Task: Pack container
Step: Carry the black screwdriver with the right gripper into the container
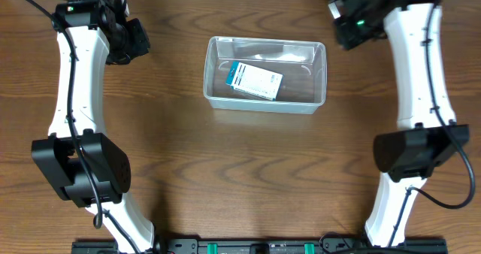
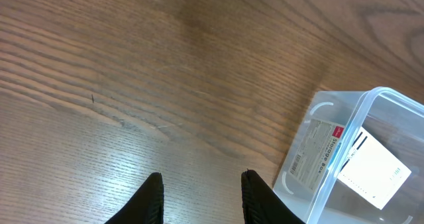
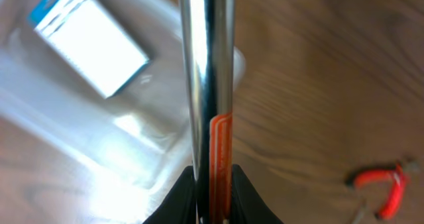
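Two grippers: our right gripper (image 3: 212, 187) clamps a chrome tool (image 3: 204, 65) near the container (image 1: 322, 74); our left gripper (image 2: 202, 197) hangs empty, jaws narrowly parted.

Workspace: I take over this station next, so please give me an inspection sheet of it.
Surface: wooden table, grained, with some glare.
Job's things: clear container upright, blue-and-white box lying inside.
Clutter: red-handled pliers on the table, apart from the container.
Grippers: left claw open and empty over the wood; right claw shut on a chrome tool with an orange strip.
Cables: black cables run along both arms.
Surroundings: black rail at the table's near edge.
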`<state>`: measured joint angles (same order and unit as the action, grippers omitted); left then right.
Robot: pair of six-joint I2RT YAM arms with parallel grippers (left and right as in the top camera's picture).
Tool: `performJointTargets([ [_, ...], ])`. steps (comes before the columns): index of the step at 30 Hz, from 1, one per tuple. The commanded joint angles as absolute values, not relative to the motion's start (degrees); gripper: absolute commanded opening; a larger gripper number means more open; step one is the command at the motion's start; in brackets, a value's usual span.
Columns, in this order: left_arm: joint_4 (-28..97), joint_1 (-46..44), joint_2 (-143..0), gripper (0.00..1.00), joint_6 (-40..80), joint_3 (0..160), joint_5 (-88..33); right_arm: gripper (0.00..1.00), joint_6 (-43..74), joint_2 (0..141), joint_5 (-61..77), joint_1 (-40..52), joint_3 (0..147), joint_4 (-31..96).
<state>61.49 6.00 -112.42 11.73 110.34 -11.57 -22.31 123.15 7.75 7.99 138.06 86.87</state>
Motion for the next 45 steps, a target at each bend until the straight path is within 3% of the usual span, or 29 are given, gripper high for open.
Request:
performJointTargets([
  [1, 61.65, 6.2, -112.09, 0.28, 10.79, 109.93, -10.85, 0.04, -28.8, 122.78, 9.67, 12.36, 138.72, 87.24],
  [12, 61.65, 6.2, -112.09, 0.28, 10.79, 109.93, -10.87, 0.02, -33.56, 122.91, 9.69, 21.08, 136.75, 89.78],
  [27, 61.65, 6.2, -112.09, 0.28, 10.76, 109.93, -10.87, 0.01, -33.95, 122.91, 9.72, 21.32, 115.31, 82.72],
  [45, 61.63, 6.2, -112.09, 0.28, 10.76, 109.93, -10.85, 0.01, -33.98, 122.98, 11.0, 21.41, 110.61, 77.87],
])
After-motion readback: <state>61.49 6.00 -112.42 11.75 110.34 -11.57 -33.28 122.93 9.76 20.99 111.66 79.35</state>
